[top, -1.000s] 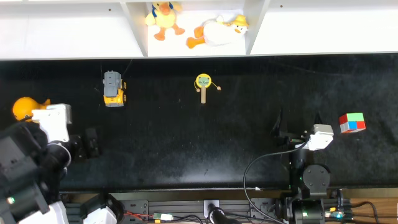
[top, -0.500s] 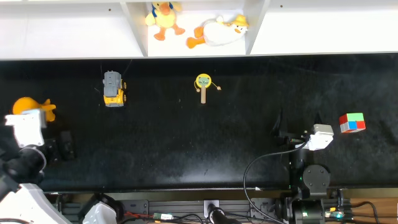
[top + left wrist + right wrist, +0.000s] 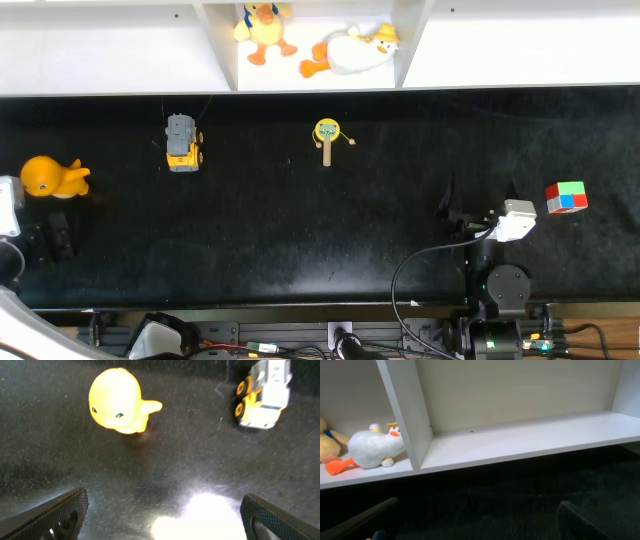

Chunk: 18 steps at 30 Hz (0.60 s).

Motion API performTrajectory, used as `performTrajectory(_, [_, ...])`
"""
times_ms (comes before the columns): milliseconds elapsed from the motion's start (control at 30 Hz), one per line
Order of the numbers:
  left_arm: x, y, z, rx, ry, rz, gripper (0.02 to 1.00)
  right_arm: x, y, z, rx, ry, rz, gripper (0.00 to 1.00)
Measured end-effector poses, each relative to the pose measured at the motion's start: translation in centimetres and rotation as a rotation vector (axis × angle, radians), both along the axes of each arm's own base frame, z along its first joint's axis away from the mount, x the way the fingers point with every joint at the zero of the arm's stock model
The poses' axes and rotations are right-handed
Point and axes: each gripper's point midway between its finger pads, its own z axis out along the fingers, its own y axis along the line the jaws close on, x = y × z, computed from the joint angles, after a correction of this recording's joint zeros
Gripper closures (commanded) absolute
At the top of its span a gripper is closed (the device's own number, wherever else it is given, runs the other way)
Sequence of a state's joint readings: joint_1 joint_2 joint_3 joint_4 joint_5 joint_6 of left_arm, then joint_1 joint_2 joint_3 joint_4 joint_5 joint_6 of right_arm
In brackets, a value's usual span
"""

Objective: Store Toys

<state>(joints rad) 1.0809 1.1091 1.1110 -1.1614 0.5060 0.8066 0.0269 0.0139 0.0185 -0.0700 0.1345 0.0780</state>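
Note:
An orange toy whale (image 3: 50,177) (image 3: 120,407) stands on the black table at the far left. My left gripper (image 3: 47,241) (image 3: 160,527) sits just in front of it, open and holding nothing. A yellow and grey toy truck (image 3: 182,142) (image 3: 262,395) lies further right, and a small rattle (image 3: 327,134) rests mid-table. A coloured cube (image 3: 565,197) is at the right. My right gripper (image 3: 452,212) (image 3: 475,532) is open near the front right, facing the white shelf (image 3: 520,440). A yellow plush duck (image 3: 263,25) and a white plush duck (image 3: 350,50) (image 3: 372,450) lie in the shelf's middle bay.
The white shelf (image 3: 500,45) runs along the table's far edge, split by dividers (image 3: 405,415). Cables and arm bases line the front edge (image 3: 340,345).
My left arm has swung left and back toward the table's left edge, uncovering the orange whale. The right arm and all toys have stayed put.

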Motion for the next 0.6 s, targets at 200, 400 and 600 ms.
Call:
performTrajectory(200, [0.2, 2.5, -1.1, 0.092, 0.053, -0.047, 0.023, 0.0, 0.0, 0.0, 0.0, 0.001, 0.0, 0.005])
performTrajectory(400, [0.8, 3.4, -2.1, 0.087, 0.061, -0.076, 0.02, 0.0, 0.0, 0.0, 0.0, 0.0, 0.0, 0.007])
performTrajectory(600, [2.0, 4.3, -3.6, 0.041, 0.043, -0.1, 0.02, 0.0, 0.0, 0.0, 0.0, 0.0, 0.0, 0.005])
